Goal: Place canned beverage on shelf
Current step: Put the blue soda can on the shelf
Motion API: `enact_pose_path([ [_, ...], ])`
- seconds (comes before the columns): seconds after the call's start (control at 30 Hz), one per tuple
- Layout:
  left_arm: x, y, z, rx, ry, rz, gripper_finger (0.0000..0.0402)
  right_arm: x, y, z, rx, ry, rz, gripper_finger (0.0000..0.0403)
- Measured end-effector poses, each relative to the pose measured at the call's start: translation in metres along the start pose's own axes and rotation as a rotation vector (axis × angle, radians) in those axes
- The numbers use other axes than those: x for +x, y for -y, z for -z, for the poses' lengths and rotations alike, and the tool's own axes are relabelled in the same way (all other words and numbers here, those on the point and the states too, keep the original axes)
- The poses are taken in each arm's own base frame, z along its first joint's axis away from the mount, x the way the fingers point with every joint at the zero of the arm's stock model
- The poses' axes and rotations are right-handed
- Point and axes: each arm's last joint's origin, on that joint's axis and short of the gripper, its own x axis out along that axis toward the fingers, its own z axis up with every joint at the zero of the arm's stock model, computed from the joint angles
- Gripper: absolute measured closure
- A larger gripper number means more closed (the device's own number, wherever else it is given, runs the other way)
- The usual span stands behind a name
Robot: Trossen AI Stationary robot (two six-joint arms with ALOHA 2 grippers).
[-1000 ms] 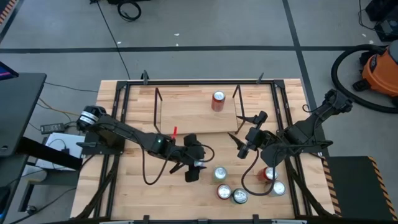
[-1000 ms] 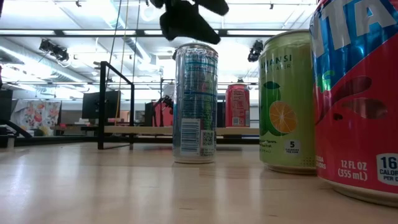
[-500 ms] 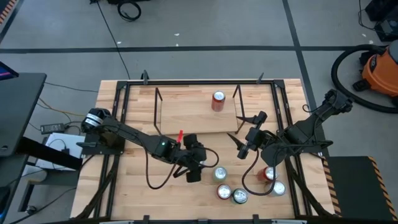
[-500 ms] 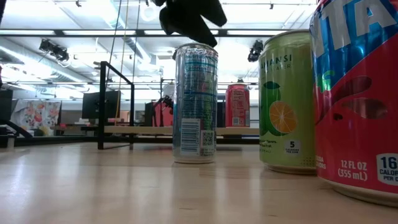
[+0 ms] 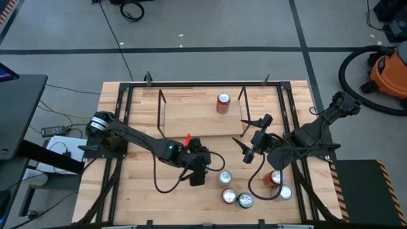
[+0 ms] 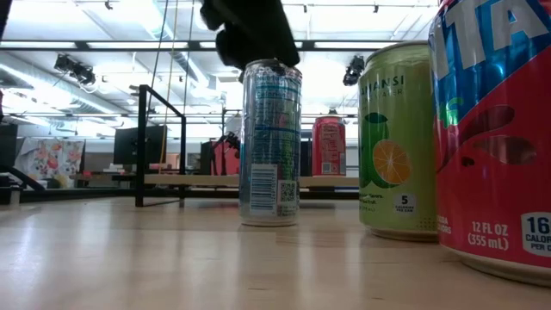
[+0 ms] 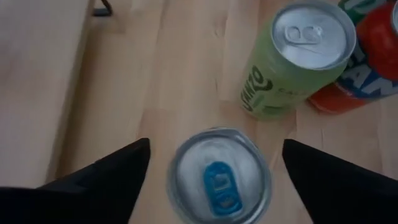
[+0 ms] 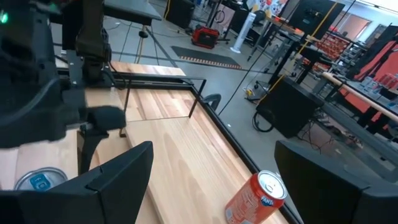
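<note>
A tall silver can with a blue tab (image 7: 217,177) stands upright on the table (image 5: 143,191), near its centre; it also shows in the low view (image 6: 269,142). My left gripper (image 7: 216,144) is open just above it, fingers pointing down, one on either side of the can's top. It also shows in the high view (image 5: 198,170) and the low view (image 6: 250,34). The shelf (image 5: 191,117) stands at the far middle, with a red can (image 5: 223,103) upright on its wood deck. My right gripper (image 5: 241,132) is open and empty, hovering by the shelf's right end.
A green can (image 7: 292,59) and a red can (image 7: 373,43) stand to the front right of the silver can. More cans (image 5: 280,184) cluster at the front right. A black frame (image 5: 124,127) edges the table. An orange vacuum (image 5: 388,70) stands on the floor.
My left gripper has moved a little toward the table's right edge and come down over the silver can's top. The cans have stayed where they were.
</note>
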Motion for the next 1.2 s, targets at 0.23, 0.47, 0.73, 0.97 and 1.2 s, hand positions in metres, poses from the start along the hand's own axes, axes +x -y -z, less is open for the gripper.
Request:
enact_pose_path([
  [0.23,0.005,-0.004,0.002,0.022,-0.038,-0.010,0.0018,0.004,-0.004,0.002,-0.010,0.017,-0.014,0.0056],
  [0.47,0.006,-0.008,0.002,0.043,-0.057,0.009,0.0055,0.007,-0.003,0.001,-0.014,0.013,-0.023,0.0056],
  [0.73,0.007,-0.013,0.002,0.083,-0.069,0.004,0.0143,0.007,-0.003,0.002,-0.017,0.011,-0.024,0.0056],
  [0.97,0.003,-0.024,0.000,0.103,-0.089,-0.017,0.0163,0.007,-0.003,0.002,-0.020,0.009,-0.023,0.0056],
  [1.2,-0.020,-0.046,-0.010,0.078,-0.045,-0.011,0.0155,0.007,-0.003,0.004,-0.038,-0.005,-0.040,0.0056],
])
